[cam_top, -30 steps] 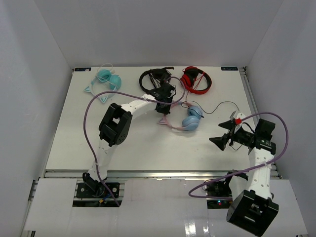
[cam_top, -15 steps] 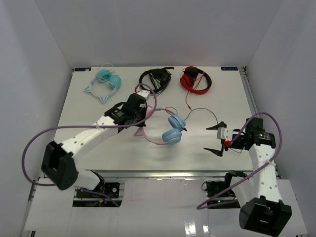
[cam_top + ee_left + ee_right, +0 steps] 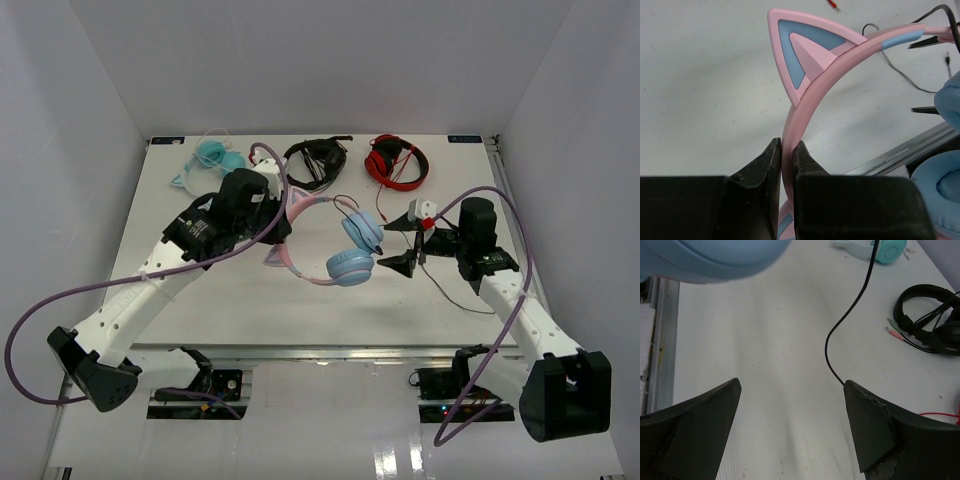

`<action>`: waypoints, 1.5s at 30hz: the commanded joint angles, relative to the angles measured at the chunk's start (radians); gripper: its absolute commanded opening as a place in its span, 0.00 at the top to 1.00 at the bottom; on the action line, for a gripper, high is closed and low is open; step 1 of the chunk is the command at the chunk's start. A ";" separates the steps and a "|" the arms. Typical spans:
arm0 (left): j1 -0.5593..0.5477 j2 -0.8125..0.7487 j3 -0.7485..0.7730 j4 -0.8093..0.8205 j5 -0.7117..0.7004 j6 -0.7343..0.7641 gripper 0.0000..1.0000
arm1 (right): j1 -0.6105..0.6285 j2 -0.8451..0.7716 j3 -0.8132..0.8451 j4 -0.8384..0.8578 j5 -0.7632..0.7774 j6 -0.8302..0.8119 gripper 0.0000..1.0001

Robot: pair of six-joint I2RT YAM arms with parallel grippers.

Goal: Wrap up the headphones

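Top external: left hand (image 3: 284, 208) clamps headphones (image 3: 345, 262); spread right hand (image 3: 393, 245) has moved beside them.

Four sets of headphones are in view, each of a different kind: one set of pink cat-ear headphones (image 3: 805, 85), one set of teal cat-ear headphones (image 3: 212, 158), one set of black headphones (image 3: 315, 160) and one set of red headphones (image 3: 397, 160). The pink set has two light blue ear cups (image 3: 350, 268) and a single thin black cable (image 3: 826, 346). Two robot arms stand at the one white table (image 3: 200, 300), the left arm (image 3: 140, 295) and the right arm (image 3: 520, 310). Each carries one gripper, making two: the left gripper (image 3: 786, 150) and the right gripper (image 3: 381, 246). Two purple cables (image 3: 40, 306) loop along the arms, one per arm.
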 commanded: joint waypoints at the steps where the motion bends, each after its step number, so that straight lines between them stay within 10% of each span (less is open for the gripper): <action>1: -0.003 0.010 0.167 0.002 0.099 -0.068 1.00 | 0.060 0.093 0.035 0.208 0.078 0.151 0.10; 13: -0.002 0.065 0.297 0.011 0.147 -0.130 1.00 | 0.073 0.396 0.187 0.231 0.039 -0.063 0.05; 20: -0.003 0.053 0.358 0.010 -0.045 -0.159 1.00 | 0.083 0.317 0.072 0.153 0.050 -0.140 0.23; 23: -0.003 0.033 0.334 0.073 -0.077 -0.195 1.00 | 0.085 0.302 0.031 0.122 0.053 -0.138 0.35; 27: -0.001 0.025 0.312 0.133 -0.176 -0.311 1.00 | 0.133 0.322 0.084 -0.011 0.064 -0.088 0.83; 37: 0.007 0.104 0.149 0.416 -0.523 -0.624 1.00 | 0.375 0.090 0.194 -0.276 0.548 -0.047 0.92; 45: 0.005 0.436 0.317 0.375 -0.642 -0.467 1.00 | 0.453 0.120 0.407 -0.470 0.933 -0.159 0.92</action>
